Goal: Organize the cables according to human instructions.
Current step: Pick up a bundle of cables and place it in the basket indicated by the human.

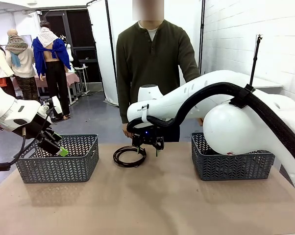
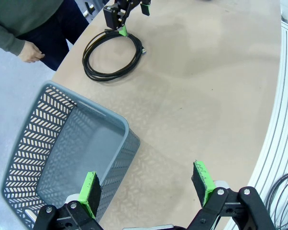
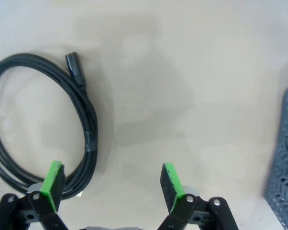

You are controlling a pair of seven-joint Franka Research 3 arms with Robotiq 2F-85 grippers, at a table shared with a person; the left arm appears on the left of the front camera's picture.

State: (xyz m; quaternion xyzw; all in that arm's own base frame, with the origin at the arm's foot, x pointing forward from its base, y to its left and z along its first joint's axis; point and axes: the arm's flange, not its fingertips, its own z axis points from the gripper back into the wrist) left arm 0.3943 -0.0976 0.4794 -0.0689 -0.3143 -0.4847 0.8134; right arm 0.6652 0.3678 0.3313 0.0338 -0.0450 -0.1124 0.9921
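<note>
Reaching across the middle of the tan table [image 1: 152,200] toward its far edge, the right arm holds its black two-finger right gripper with green pads [image 1: 147,149] low over the far middle, fingers spread wide and gripping nothing. Just beside it, toward the left edge, lies the coiled thin black cable [image 1: 129,156], flat on the tabletop in a round loop. In the right wrist view that coil [image 3: 48,124] curves under one green pad [image 3: 52,178], with a small black plug end pointing away from the gripper; the other pad stands over bare tabletop (whether the near pad actually touches the cord cannot be told). The left wrist view shows the same coil [image 2: 113,55] near the far edge, with the right gripper's green tip at its rim.

The left gripper [image 1: 57,147] hangs over the grey lattice plastic basket at the left edge [image 1: 59,161], its fingers also spread wide and holding nothing; in its own wrist view the pads [image 2: 91,189] frame the basket's near wall [image 2: 53,148], and nothing can be seen lying inside.

A second grey lattice plastic basket [image 1: 231,164] sits toward the right edge, partly behind the right arm's white elbow. The person in a dark olive long-sleeved top [image 1: 155,63] stands at the far edge, one hand [image 2: 30,51] hanging near the middle of that edge.
</note>
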